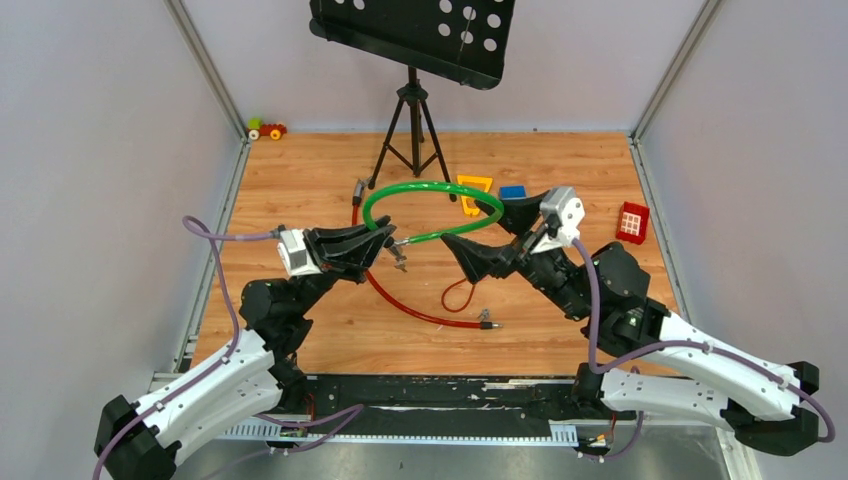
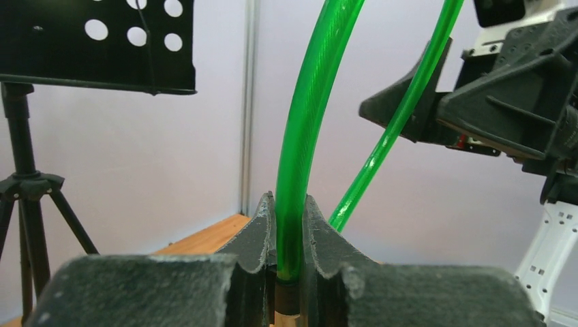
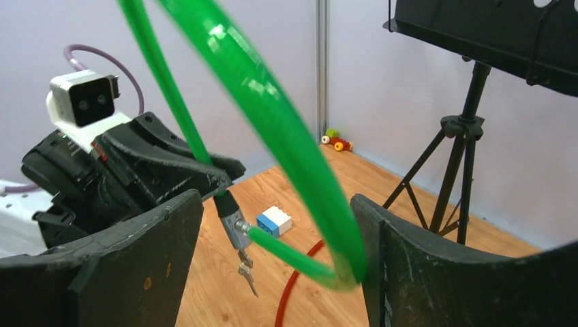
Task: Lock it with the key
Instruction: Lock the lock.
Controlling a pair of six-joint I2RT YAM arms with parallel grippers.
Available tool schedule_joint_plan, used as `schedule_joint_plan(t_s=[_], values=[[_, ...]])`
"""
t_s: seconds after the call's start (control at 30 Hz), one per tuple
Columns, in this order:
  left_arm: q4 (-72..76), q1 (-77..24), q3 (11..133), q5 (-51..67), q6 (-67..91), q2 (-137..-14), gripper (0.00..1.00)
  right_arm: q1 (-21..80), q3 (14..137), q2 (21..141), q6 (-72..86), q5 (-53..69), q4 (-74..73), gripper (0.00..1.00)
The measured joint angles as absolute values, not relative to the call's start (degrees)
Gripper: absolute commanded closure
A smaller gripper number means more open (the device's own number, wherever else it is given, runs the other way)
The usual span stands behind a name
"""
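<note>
My left gripper [image 2: 290, 204] is shut on the dark end of the green cable [image 2: 300, 136], held above the table; in the top view this left gripper [image 1: 385, 243] sits left of centre. The cable's metal lock end [image 3: 235, 221] points down, and the small silvery key [image 3: 249, 276] dangles from it, also seen as the key [image 1: 401, 262] from above. My right gripper [image 3: 276, 197] is open, its jaws wide apart around the green cable [image 3: 300, 170]. The cable rests against the right finger [image 3: 409, 266]. From above, the right gripper [image 1: 472, 224] straddles the loop [image 1: 430, 190].
A red cable [image 1: 400, 300] lies on the wooden table under the green loop. A black music stand on a tripod [image 1: 410, 120] stands at the back. A yellow piece [image 1: 474, 185], a blue brick [image 1: 512, 192], a red brick [image 1: 632, 221] and a small toy [image 1: 266, 129] lie around.
</note>
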State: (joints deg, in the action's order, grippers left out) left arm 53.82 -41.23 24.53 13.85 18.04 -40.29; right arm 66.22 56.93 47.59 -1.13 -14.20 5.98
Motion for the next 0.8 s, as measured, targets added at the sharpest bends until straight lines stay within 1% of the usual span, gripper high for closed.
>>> schedule_joint_plan(t_s=[0.33,0.47,0.53,0.57,0.67,0.73,0.8], values=[[57.89,-41.23,24.38,9.32,19.64,-40.23,1.00,66.26,53.39,39.57,-7.53,-10.68,5.91,0.19],[58.74,-41.23,24.71,8.38,20.45,-39.92,1.00,66.26,50.15,36.88,-9.63,-7.20,5.91,0.19],[58.46,-41.23,25.74,8.38,20.86,-39.72,1.00,66.26,48.27,36.14,-10.68,-3.38,6.33,0.20],[58.06,-41.23,26.39,8.40,20.99,-39.59,1.00,66.26,47.51,36.05,-10.85,-1.87,6.79,0.21],[56.53,-41.23,29.69,8.43,21.61,-38.76,1.00,66.26,44.69,36.14,-11.29,2.57,8.64,0.33],[55.70,-41.23,31.83,8.45,22.00,-38.00,1.00,66.26,42.94,36.67,-11.53,4.25,10.94,0.35],[55.48,-41.23,33.32,8.43,22.65,-37.34,1.00,66.26,41.50,37.39,-11.70,5.23,13.43,0.34]])
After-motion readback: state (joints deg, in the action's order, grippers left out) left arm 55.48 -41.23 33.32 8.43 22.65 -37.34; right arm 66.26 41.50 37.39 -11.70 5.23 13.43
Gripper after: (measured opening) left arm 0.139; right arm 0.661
